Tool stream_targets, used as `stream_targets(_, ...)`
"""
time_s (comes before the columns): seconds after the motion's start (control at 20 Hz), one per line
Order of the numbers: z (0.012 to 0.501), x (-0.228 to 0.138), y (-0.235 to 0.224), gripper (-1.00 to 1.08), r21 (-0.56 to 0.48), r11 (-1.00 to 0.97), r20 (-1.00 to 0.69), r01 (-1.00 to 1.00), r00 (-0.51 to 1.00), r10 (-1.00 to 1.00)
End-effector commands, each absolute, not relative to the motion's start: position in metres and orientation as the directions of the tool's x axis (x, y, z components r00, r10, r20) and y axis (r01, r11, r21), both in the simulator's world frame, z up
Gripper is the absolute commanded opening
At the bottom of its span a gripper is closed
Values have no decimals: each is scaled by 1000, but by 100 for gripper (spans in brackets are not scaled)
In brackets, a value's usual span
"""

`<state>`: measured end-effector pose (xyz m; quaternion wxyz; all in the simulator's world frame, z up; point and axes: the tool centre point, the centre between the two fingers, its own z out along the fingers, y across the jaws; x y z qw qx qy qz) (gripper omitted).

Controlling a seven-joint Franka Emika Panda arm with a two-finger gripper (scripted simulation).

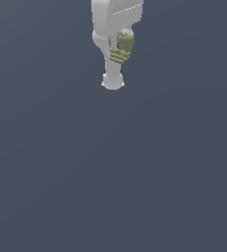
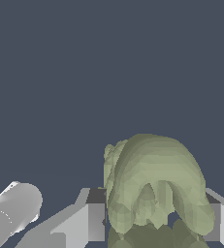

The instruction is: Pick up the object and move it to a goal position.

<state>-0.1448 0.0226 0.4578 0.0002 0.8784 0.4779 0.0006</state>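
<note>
The object (image 2: 152, 189) is an olive-green, lumpy, ridged lump that fills the space between my two grey-white fingers (image 2: 95, 222) in the wrist view. My gripper (image 2: 157, 227) is shut on it, one finger on each side. In the exterior view the object (image 1: 121, 47) shows near the top, just under the white hand of the arm (image 1: 116, 15), and is much smaller than the hand. The fingertips themselves are hidden there behind the object and the hand. Whether the object touches the ground I cannot tell.
A plain dark blue-grey surface (image 1: 113, 172) fills both views. A white rounded arm part (image 1: 113, 80) shows below the hand in the exterior view, and a white cylinder (image 2: 11, 210) lies beside the fingers in the wrist view.
</note>
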Motion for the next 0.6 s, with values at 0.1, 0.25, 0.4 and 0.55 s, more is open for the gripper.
stream_targets(0.1, 476, -149, 23, -100, 0, -543, 0, 839, 543, 839)
stream_targets(0.25, 482, -149, 24, -100, 0, -544, 0, 839, 544, 839)
stream_targets(0.4, 483, -149, 24, -100, 0, -544, 0, 839, 544, 839)
stream_targets(0.55, 482, -148, 24, -100, 0, -544, 0, 839, 544, 839)
